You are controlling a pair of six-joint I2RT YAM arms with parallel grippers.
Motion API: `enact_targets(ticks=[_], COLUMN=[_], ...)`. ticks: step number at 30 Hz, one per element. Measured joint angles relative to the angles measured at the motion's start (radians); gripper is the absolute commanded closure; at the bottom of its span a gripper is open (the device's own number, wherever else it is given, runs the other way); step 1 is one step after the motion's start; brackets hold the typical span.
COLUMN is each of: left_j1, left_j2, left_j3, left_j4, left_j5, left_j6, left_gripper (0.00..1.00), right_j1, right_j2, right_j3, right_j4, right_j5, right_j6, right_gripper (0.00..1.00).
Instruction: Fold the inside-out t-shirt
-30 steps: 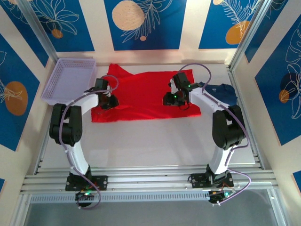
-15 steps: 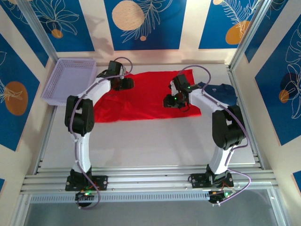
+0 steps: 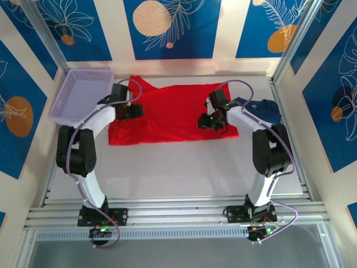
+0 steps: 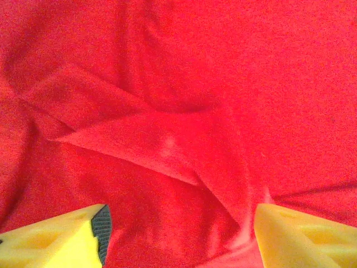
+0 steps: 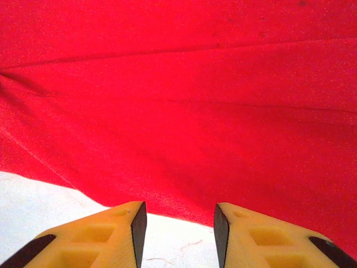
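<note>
Your red t-shirt point(image 3: 167, 114) lies spread flat, long axis left to right, reaching from one gripper to the other. The left gripper point(image 4: 181, 223) hangs wide open over creased cloth. The right gripper point(image 5: 178, 215), parted and empty, straddles the hem where the white table point(image 5: 33, 206) begins. The overhead view adds a navy garment point(image 3: 262, 109) right of those fingers.

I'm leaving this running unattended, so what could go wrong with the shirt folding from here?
The red t-shirt is rumpled into ridges under the open left pincer; closing there may pinch several layers.
The navy garment lies right beside the shirt's right edge; a pull could drag it along.
The open right pincer sits at the near hem and could miss it.
</note>
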Motion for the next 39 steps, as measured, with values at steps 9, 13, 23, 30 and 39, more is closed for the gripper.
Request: enact_targets(ticks=[9,13,23,30,39], left_j1=[0.085,0.085,0.085,0.084,0.092], left_j2=[0.145,0.201,0.283,0.375,0.259], left_j3=[0.051,0.098,0.224,0.380,0.297], left_j4=[0.014,0.014,0.021,0.013,0.029], left_j5=[0.023,0.054,0.129,0.239,0.220], left_j6=[-0.034,-0.045,-0.064,-0.072,-0.069], left_gripper=[0.34,0.37,0.39,0.37,0.33], right_j1=[0.012,0.012,0.012,0.011,-0.042], right_j2=[0.008,0.011,0.012,0.019,0.054], right_j3=[0.000,0.000,0.000,0.000,0.003], right_j4=[0.000,0.000,0.000,0.002,0.014], right_j5=[0.000,0.000,0.000,0.001,-0.003], right_j6=[0.000,0.000,0.000,0.000,0.013], right_gripper=[0.61,0.61,0.61,0.61,0.61])
